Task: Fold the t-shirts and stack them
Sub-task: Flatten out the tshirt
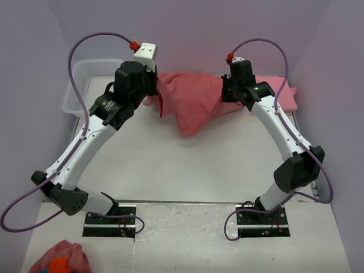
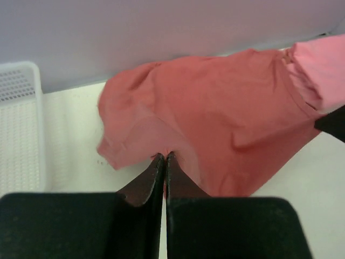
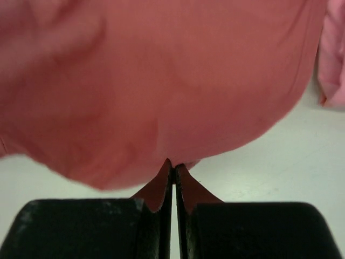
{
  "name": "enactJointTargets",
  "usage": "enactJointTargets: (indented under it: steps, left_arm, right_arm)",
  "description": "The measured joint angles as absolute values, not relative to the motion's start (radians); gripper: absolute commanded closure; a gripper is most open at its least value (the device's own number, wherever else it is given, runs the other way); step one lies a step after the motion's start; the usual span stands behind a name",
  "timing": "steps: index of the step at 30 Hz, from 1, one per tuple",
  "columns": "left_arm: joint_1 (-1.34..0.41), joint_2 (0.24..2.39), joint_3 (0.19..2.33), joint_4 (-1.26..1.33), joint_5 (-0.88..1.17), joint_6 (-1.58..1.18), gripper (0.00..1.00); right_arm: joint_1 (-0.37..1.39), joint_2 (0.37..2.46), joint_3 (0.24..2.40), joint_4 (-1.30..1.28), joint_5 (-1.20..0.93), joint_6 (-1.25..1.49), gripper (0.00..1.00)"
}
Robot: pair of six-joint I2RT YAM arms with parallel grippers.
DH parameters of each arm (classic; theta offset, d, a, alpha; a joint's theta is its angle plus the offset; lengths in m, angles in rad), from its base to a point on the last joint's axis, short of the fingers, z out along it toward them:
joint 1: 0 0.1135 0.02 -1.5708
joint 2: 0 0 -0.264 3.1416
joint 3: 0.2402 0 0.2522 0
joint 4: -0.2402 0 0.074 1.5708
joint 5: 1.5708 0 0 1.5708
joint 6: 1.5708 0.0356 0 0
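The left gripper (image 2: 164, 157) and right gripper (image 3: 173, 165) each pinched an edge of the rose-red t-shirt (image 1: 196, 108), upper centre of the top view (jaws closed on cloth), apparently to spread it for folding.

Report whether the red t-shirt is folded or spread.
Neither: the red t-shirt is crumpled, pinched by the left gripper and the right gripper.

Top view: the wrist housings hide the fingertips of the left claw (image 2: 163, 156) and right claw (image 3: 173, 163), and part of the rose-red t-shirt (image 1: 190, 105). Right wrist view: this shirt is blurred and cut off at top and left. The bottom edge crops the pink lump (image 1: 62, 257). The right arm overlaps the lighter pink t-shirt (image 1: 289, 96).
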State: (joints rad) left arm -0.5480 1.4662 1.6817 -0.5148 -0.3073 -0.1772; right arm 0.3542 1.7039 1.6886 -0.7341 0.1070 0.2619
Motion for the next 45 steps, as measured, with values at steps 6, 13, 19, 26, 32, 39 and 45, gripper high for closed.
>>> enactJointTargets:
  steps: [6, 13, 19, 26, 32, 39, 45]
  left_arm:
    - [-0.551, 1.292, 1.712, -0.542, -0.336, -0.183, 1.00]
    - [-0.551, 1.298, 2.090, -0.538, -0.238, -0.159, 1.00]
    - [-0.551, 1.269, 2.385, -0.451, -0.149, -0.120, 1.00]
    - [-0.479, 1.141, 2.406, -0.322, -0.054, -0.121, 1.00]
    - [-0.411, 1.263, 2.402, -0.265, -0.047, -0.084, 1.00]
    - [-0.381, 1.749, 2.491, -0.247, -0.102, 0.022, 1.00]
    - [-0.266, 2.025, 2.472, -0.272, -0.088, 0.045, 1.00]
  right_arm:
    - [0.351, 1.507, 1.713, -0.723, 0.176, 0.281, 1.00]
    - [0.369, 1.447, 1.983, -0.775, 0.231, 0.207, 1.00]
    - [0.491, 1.441, 2.489, -0.739, 0.292, 0.012, 1.00]
    - [0.589, 1.171, 2.479, -0.577, 0.303, -0.126, 1.00]
    - [0.584, 1.215, 2.513, -0.440, 0.329, -0.233, 1.00]
    - [0.411, 1.659, 2.620, -0.361, 0.258, -0.255, 1.00]
    - [0.308, 1.999, 2.593, -0.363, 0.186, -0.255, 1.00]
